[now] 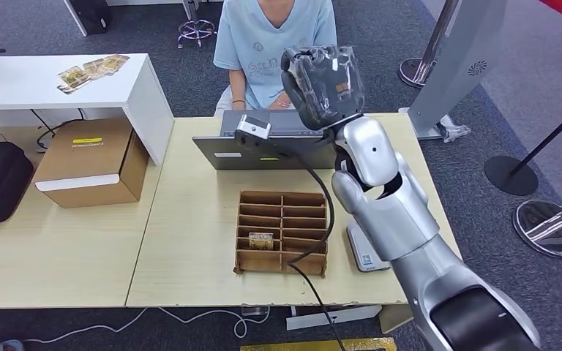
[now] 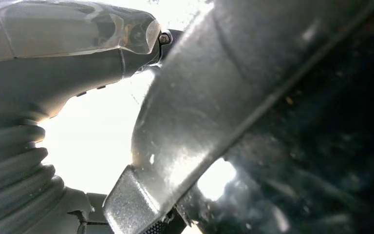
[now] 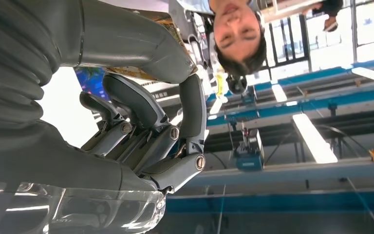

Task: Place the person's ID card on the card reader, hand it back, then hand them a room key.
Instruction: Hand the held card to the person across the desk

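Because the right arm reaches right across the worktop [image 1: 190, 219] toward the person [image 1: 274, 36] seated on the far side, the biggest risk is contact: the arm passes over the laptop [image 1: 219, 150], and the right hand [image 1: 322, 84] hangs close in front of the person's chest. A jerky reach or pull-back could clip the laptop's top edge or bump the person.

The cardboard divider tray [image 1: 282, 230] sits mid-worktop w/ a black cable [image 1: 322, 197] running across it. A low elbow on the way down could snag that cable & drag the tray.

The card reader [image 1: 366, 252] lies just beside the tray, partly under the forearm, so the head view is blocked there; a card could be set down off-target.

One room key [image 1: 261, 240] stands in a tray slot, prob. the key to hand over later.

Right hand: in the right wrist view the fingers [image 3: 146, 141] curl in toward the thumb, and a thin yellowish strip [image 3: 136, 72] shows by the thumb. It may be a card, but can't tell, so the ID card's place is unconfirmed. If it is a card held that lightly, it could slip during the handover.

Left hand [image 2: 68, 63]: can't tell its state.
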Tool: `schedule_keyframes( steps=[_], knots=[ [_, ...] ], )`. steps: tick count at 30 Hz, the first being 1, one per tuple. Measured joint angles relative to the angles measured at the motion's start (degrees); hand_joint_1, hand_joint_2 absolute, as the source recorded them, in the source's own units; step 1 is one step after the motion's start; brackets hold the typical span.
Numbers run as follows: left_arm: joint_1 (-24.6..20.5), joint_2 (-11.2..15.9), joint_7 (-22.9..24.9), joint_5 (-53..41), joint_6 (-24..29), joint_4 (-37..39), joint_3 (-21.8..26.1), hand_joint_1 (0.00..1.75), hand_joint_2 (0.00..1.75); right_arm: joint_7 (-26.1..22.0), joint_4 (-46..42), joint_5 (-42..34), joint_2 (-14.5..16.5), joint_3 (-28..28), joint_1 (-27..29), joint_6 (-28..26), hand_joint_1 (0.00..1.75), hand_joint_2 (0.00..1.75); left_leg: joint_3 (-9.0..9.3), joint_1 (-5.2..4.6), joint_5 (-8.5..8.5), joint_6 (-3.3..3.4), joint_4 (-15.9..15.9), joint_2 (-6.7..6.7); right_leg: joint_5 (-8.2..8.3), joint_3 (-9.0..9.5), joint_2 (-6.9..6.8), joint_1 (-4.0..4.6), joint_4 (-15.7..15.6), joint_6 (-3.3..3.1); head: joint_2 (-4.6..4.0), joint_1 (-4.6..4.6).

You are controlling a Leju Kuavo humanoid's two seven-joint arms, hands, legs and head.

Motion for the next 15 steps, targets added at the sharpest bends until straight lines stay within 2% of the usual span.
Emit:
schedule_keyframes(
  steps=[15],
  knots=[
    [1.0,0.0,-1.0,2.1,2.0,0.0,2.0,0.00,1.75,0.6,17.4,-0.9,5.4,0.8,-8.8,3.0,1.75,1.75,0.00,-0.07,0.01,0.02,0.0,0.00,0.00,-0.01,0.00,-0.06,0.0,0.00,0.00,0.01]
  ],
)
